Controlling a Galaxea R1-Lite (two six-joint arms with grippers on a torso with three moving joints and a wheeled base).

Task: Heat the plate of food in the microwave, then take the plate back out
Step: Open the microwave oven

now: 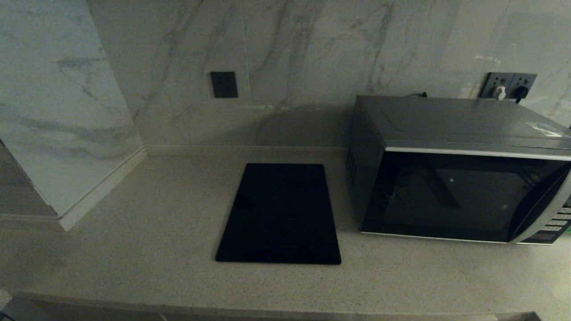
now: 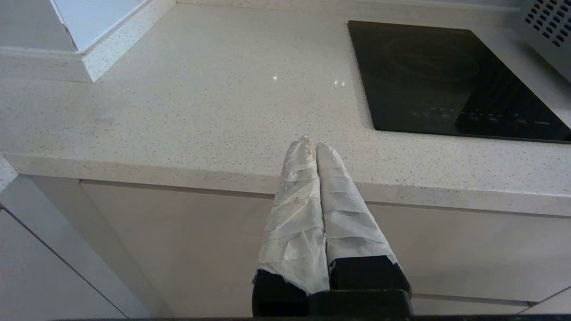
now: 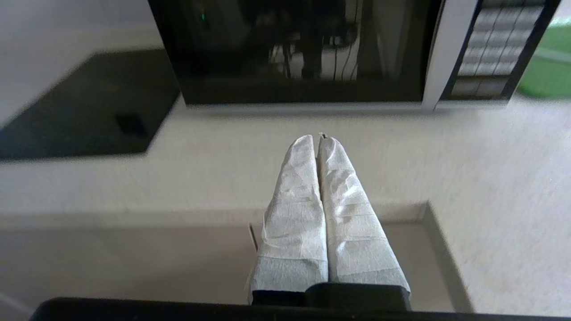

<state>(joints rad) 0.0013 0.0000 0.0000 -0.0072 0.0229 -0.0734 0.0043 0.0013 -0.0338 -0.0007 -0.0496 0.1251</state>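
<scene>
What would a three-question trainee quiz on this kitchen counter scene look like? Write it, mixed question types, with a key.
1. True or false: the microwave has its door closed.
2. Multiple choice: the flat black slab lies on the counter
A. on top of the microwave
B. to the left of the microwave in the head view
C. hanging on the wall
3. Fill in: the left gripper and right gripper both have taped fingers that are ____.

Key
1. True; the black glass door sits flush with the front.
2. B
3. Shut; each pair of fingers is pressed together with nothing between them, held near the counter's front edge.
</scene>
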